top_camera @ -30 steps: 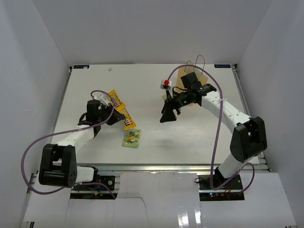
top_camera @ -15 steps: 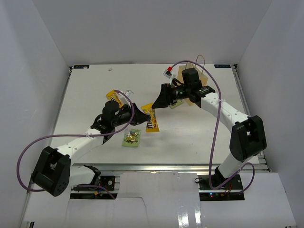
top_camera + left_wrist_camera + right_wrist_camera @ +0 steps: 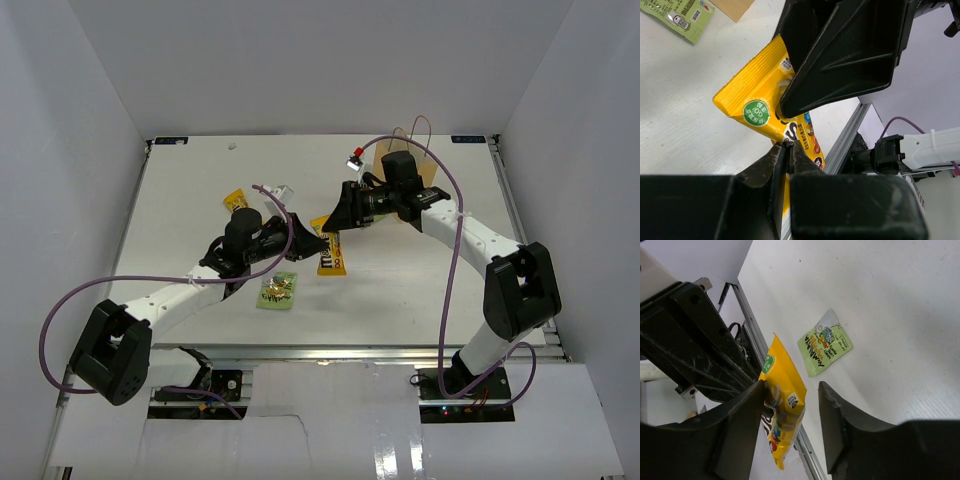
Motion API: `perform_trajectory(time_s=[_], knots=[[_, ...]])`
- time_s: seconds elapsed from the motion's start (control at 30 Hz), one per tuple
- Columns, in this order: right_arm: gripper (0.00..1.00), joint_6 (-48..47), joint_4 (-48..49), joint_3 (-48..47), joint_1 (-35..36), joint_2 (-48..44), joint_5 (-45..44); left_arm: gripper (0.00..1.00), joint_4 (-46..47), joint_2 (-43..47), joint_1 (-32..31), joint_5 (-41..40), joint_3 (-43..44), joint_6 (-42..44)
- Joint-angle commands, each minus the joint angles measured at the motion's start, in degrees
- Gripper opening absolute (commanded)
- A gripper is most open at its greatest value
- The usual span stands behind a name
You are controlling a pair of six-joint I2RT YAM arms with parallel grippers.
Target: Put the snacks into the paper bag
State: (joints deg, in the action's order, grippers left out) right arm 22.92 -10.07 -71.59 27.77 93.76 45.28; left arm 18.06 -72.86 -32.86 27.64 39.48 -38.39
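My left gripper [image 3: 298,245] is shut on the lower edge of a yellow candy pack [image 3: 331,257] and holds it above the table; the left wrist view shows the jaws [image 3: 789,145] pinching the pack [image 3: 757,100]. My right gripper [image 3: 337,218] is open around the pack's upper end; in the right wrist view [image 3: 790,395] the pack [image 3: 782,400] lies against one finger. A second yellow pack [image 3: 236,202] lies at the left. A light-green pack [image 3: 277,291] lies near the front. Another light-green pack [image 3: 677,12] lies by the paper bag [image 3: 432,172], which stands behind the right arm. The chip bag is out of view.
The white table [image 3: 400,290] has white walls on three sides. The two arms meet over its middle. A metal rail runs along its near edge [image 3: 350,350]. Purple cables loop over both arms.
My left gripper has lifted the yellow pack off the table and carried it right. My right gripper has turned nearly in place and now brackets the pack's top.
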Motion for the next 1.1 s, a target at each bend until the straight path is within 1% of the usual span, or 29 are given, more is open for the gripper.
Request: perform_trajectory(time_s=[0.0,0.03,0.1,0.2,0.23,0.33,0.37,0.43,0.47,0.5,0.53,0.57,0.6,0.63,0.73,0.83,0.87,0.93,0.97,1.0,1.07], knots=[[0.46,0.72,1.80,-0.13,-0.08,-1.29,1.21,0.00,1.62,1.32,-0.36,-0.48,1.56,-0.01],[0.38,0.81,2.06,-0.13,0.00,-1.29,1.57,0.00,1.62,1.40,-0.36,-0.48,1.47,-0.02],[0.33,1.25,2.77,0.14,-0.17,-1.29,3.31,0.01,1.71,1.41,-0.36,-0.48,1.39,-0.02],[0.25,1.78,4.52,1.01,-0.08,-1.73,5.86,0.16,1.80,1.32,-0.45,-0.48,1.47,-0.10],[0.22,1.78,4.88,1.19,-0.08,-1.82,6.40,0.26,1.71,1.40,-0.45,-0.57,1.39,-0.28],[0.17,0.73,5.23,1.19,-0.26,-2.35,8.07,0.37,1.80,1.67,-0.45,-0.74,1.30,-0.54],[0.15,0.29,5.23,1.10,-0.35,-2.44,8.33,0.42,1.80,1.76,-0.45,-0.74,1.30,-0.54],[0.13,-2.08,5.23,0.49,-0.61,-2.87,9.83,0.47,1.80,2.37,-0.45,0.31,1.21,-0.28],[0.10,-3.13,5.23,0.14,-0.79,-2.96,10.53,0.49,1.80,2.72,-0.45,0.92,1.12,0.33],[0.09,-4.53,4.80,-0.99,-0.96,-3.31,11.14,0.60,1.71,3.68,-0.45,2.14,0.95,0.77],[0.08,-8.20,4.44,-1.70,-1.40,-3.49,12.11,0.61,1.71,4.39,-0.45,2.77,0.77,1.21],[0.08,-10.24,3.66,-2.67,-1.75,-3.84,12.20,0.74,1.71,5.18,-0.45,3.29,0.25,2.00],[0.08,-12.26,1.56,-4.68,-1.93,-4.10,11.51,0.77,1.62,7.19,-0.45,3.82,-0.11,2.27],[0.08,-15.94,0.76,-5.57,-2.19,-4.28,11.33,0.78,1.62,8.34,-0.45,3.91,-0.63,2.53],[0.08,-20.44,-2.41,-9.17,-2.54,-5.25,10.97,0.79,0.49,14.13,-0.36,1.99,-2.83,3.58],[0.08,-25.01,-4.60,-12.24,-2.54,-6.56,9.14,0.80,-3.90,19.57,-0.36,-1.60,-3.97,5.34],[0.08,-27.11,-5.22,-13.39,-2.81,-7.26,7.65,0.81,-7.05,20.64,-0.36,-2.75,-4.15,5.69],[0.08,-28.36,-6.02,-15.67,-4.29,-7.80,5.36,0.82,-10.84,22.23,-0.36,-5.30,-3.98,7.09],[0.08,-29.15,-6.02,-17.86,-5.09,-8.32,3.17,0.82,-15.03,23.02,-0.36,-8.01,-3.89,7.36],[0.08,-29.59,-6.02,-19.10,-6.14,-8.59,1.85,0.82,-16.90,23.29,-0.36,-9.17,-3.71,7.63],[0.08,-30.21,-5.84,-23.56,-9.91,-8.50,-1.05,0.82,-21.72,23.90,-0.36,-11.54,-4.15,7.81]])
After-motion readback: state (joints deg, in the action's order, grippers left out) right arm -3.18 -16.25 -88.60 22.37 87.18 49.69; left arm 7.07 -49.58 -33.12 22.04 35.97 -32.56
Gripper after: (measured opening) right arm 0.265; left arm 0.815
